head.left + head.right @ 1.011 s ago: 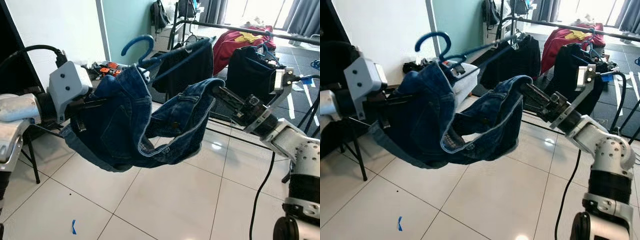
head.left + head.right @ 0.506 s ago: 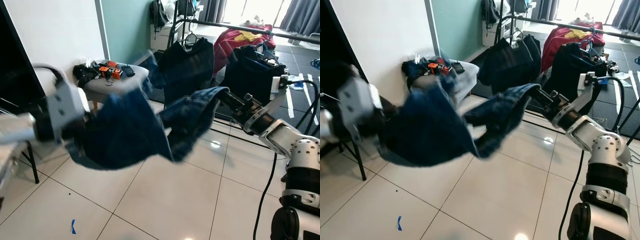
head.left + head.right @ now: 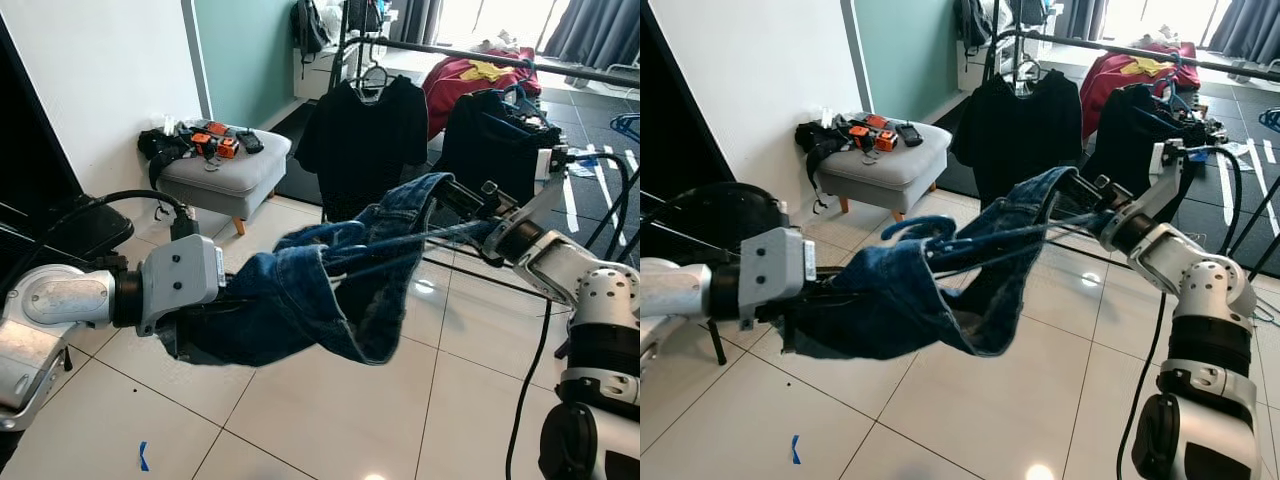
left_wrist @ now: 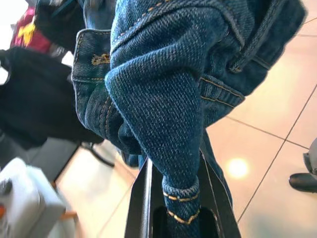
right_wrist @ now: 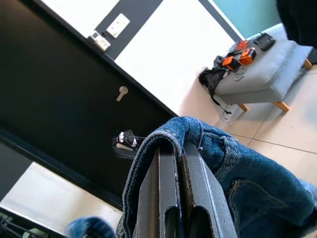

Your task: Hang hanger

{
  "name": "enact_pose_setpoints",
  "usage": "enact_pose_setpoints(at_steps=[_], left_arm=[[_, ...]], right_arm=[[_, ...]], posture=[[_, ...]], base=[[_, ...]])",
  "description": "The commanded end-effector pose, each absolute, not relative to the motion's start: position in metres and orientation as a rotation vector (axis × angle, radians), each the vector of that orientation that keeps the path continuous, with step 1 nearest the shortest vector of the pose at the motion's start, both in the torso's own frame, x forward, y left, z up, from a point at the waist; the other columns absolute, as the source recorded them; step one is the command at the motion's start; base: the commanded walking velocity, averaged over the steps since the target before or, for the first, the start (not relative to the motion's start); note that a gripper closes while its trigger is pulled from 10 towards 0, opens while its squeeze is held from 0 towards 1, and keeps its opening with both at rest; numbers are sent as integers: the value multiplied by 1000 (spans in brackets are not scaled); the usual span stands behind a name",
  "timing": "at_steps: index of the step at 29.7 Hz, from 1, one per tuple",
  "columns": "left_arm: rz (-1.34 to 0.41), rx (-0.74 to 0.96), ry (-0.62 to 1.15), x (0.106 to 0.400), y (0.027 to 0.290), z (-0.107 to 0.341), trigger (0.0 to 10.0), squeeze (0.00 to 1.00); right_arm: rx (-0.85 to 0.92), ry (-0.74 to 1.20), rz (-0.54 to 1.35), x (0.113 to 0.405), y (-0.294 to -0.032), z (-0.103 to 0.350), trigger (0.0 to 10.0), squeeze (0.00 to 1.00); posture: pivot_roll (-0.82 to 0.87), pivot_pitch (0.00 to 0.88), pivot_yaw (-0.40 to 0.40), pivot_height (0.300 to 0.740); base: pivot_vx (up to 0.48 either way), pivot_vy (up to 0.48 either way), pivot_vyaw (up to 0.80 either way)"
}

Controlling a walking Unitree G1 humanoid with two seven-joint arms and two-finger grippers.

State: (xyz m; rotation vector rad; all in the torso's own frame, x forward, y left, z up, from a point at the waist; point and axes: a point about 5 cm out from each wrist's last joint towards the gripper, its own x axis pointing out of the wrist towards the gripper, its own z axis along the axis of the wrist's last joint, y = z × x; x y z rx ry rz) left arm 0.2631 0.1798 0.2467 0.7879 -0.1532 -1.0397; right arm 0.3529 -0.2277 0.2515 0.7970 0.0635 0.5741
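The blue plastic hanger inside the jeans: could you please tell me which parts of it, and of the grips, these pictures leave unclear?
- Blue plastic hanger: eye views; blue denim jeans cover one of its shoulders.
- Left end effector: left wrist view; denim wedged between the fingers hides any contact with the hanger.
- Right end effector: right wrist view; denim drapes over the fingertips.

A home: tiled floor [image 3: 330, 420], grey footstool [image 3: 215, 170], and a rack [image 3: 470, 55] hung with dark shirts [image 3: 362, 140].

Head stereo pair downward; wrist cams close on jeans [image 3: 300, 300].
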Motion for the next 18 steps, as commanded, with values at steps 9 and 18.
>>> enact_pose_setpoints(at_steps=[9,18], left_arm=[[-890,753,-74,269,197,239,10000,0],[-861,716,-106,266,201,246,10000,0]], right_arm=[[745,13,683,343,-223,271,0,0],[720,30,692,341,-222,269,0,0]], posture=[[-67,47,-17,740],[-66,51,-20,740]], base=[[0,0,0],[0,0,0]])
